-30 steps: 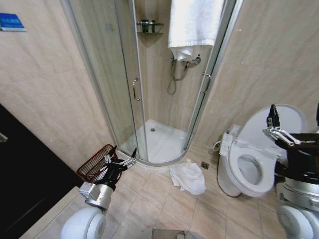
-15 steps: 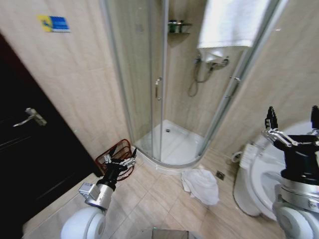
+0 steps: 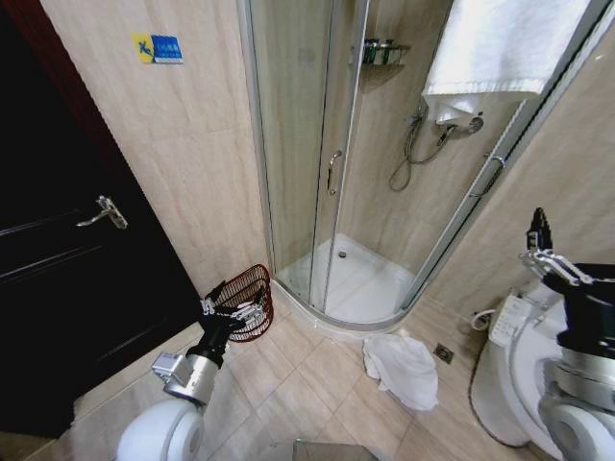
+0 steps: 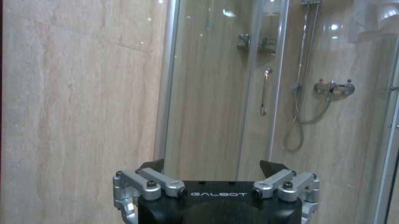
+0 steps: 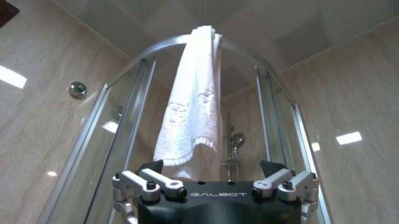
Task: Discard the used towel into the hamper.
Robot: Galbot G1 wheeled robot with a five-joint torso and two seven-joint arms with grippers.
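The crumpled white towel (image 3: 402,370) lies on the tiled floor (image 3: 307,370), apart from the dark red-brown wire hamper (image 3: 245,301). The left end effector (image 3: 232,312) hangs beside the hamper, fingers spread and empty. The right end effector (image 3: 553,261) is raised, also spread and empty.

I see a glass shower cabin (image 3: 384,173) in the corner, a white towel (image 3: 500,48) hung over its top rail. A dark door (image 3: 67,240) stands on the left, a blue sign (image 3: 159,48) on the tiled wall beside it, and a toilet (image 3: 514,370) at right.
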